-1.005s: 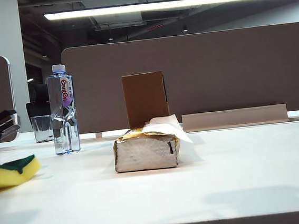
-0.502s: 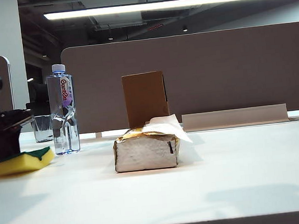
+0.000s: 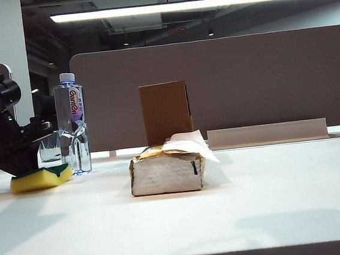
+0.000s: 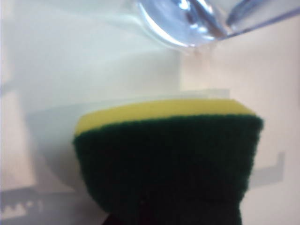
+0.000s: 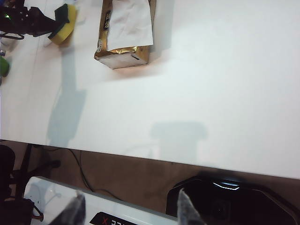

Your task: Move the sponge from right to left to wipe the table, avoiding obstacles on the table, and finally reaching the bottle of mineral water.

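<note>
The left tool (image 3: 34,167) pinches the sponge (image 3: 40,178) just beside the bottle (image 3: 72,123); the right tool (image 5: 129,211) hangs spread beyond the surface's (image 3: 254,191) front edge.

I counted one sponge (image 3: 40,178), one water bottle (image 3: 71,124), one tissue pack (image 3: 166,170), one cardboard box (image 3: 165,112), one glass cup (image 3: 48,146).

White table (image 3: 273,202) is filling the lower half of the exterior frame. Sponge (image 3: 39,178) is lying flat at left, just beside the water bottle (image 3: 71,125). Tissue pack (image 3: 167,171) is sitting at center, cardboard box (image 3: 165,111) standing upright behind it.
</note>
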Controlling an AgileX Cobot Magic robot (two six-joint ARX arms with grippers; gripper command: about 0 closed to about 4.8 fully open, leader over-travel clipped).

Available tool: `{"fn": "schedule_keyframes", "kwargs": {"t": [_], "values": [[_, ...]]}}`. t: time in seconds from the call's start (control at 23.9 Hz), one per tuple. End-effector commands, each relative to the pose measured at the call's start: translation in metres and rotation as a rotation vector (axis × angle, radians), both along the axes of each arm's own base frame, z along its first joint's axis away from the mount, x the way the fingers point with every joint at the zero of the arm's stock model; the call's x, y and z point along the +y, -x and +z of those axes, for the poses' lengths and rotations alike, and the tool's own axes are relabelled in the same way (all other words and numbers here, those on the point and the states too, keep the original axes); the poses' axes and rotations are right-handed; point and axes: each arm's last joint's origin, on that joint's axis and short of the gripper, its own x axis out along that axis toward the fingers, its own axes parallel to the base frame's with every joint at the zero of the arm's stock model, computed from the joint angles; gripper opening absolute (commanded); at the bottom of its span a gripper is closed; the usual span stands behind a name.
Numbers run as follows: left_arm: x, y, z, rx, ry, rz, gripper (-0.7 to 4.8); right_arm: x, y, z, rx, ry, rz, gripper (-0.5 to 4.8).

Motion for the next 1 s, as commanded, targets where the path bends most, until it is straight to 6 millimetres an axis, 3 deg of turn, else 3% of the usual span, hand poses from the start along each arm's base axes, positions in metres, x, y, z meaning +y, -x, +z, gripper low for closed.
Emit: {"fn": "schedule_keyframes", "kwargs": {"t": [0.04, 0.08, 0.21, 0.42, 0.59, 1.0], "values": [[-0.004, -0.002, -0.015, 0.025, -0.033, 0.001, 0.01, 0.0, 0.0, 0.001, 0.003, -0.005, 0.0, 2.51], [-0.005, 0.0, -0.015, 0.048, -0.02, -0.006, 0.74, 0.0, 0.001, 0.0, 0.013, -0.005, -0.001, 2.51], [-0.005, 0.003, -0.015, 0.079, -0.014, -0.009, 1.96, 0.0, 0.001, 0.0, 0.016, -0.005, 0.0, 2.51], [-0.005, 0.008, -0.011, 0.117, -0.014, -0.015, 2.79, 0.0, 0.002, 0.0, 0.016, -0.009, 0.003, 2.51], [-0.005, 0.011, 0.0, 0.098, -0.016, -0.015, 3.11, 0.001, 0.002, 0.0, 0.016, -0.022, 0.015, 2.51], [-0.005, 0.013, 0.03, 0.013, -0.034, -0.032, 3.11, 0.001, 0.006, 0.001, -0.004, -0.022, 0.015, 2.51]]}}
